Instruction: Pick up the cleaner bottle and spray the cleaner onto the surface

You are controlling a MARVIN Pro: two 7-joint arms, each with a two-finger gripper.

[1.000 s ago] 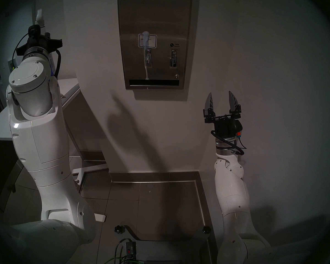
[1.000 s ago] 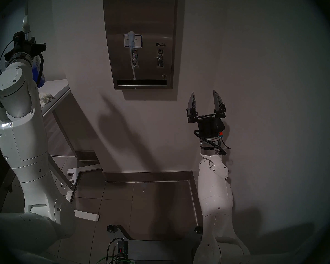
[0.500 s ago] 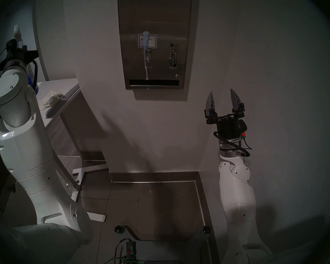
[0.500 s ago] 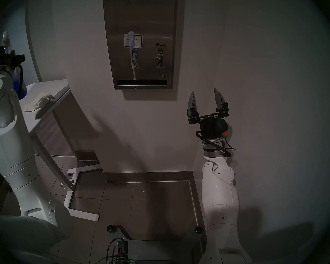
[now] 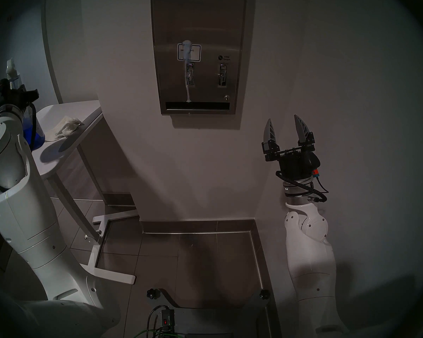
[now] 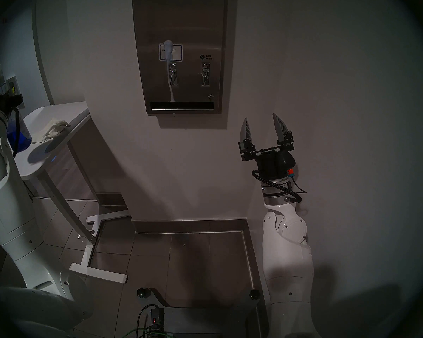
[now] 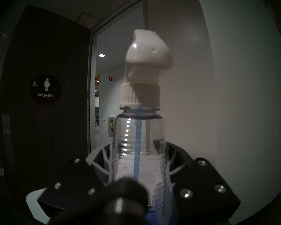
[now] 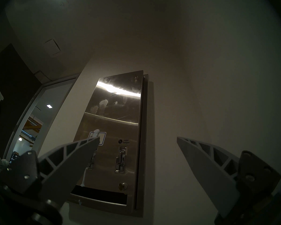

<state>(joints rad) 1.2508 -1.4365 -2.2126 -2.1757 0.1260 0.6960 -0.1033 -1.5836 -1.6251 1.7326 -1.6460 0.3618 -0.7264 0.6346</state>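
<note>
The cleaner bottle (image 7: 139, 138) is clear with blue liquid (image 5: 36, 132) and a white spray head (image 5: 10, 69). It stands upright at the far left over the small white table. My left gripper (image 7: 139, 154) is shut on its body, fingers (image 7: 104, 156) wrapped around both sides. The surface, a tall stainless-steel dispenser (image 5: 198, 18), hangs on the wall ahead. White foam (image 5: 187, 52) runs from its label down past the left coin mechanism to the bottom slot. My right gripper (image 5: 282, 119) points up, open and empty, below and right of the dispenser (image 8: 113, 122).
A crumpled white cloth (image 5: 66, 127) lies on the white table (image 5: 88, 108) in the left corner. The table's white foot (image 5: 112, 274) reaches out over the tiled floor. A dark door with a WOMEN sign (image 7: 45, 89) stands behind the bottle.
My left arm has swung left and down with the bottle, away from the dispenser and out over the table. The right arm has drifted slightly to the right.
</note>
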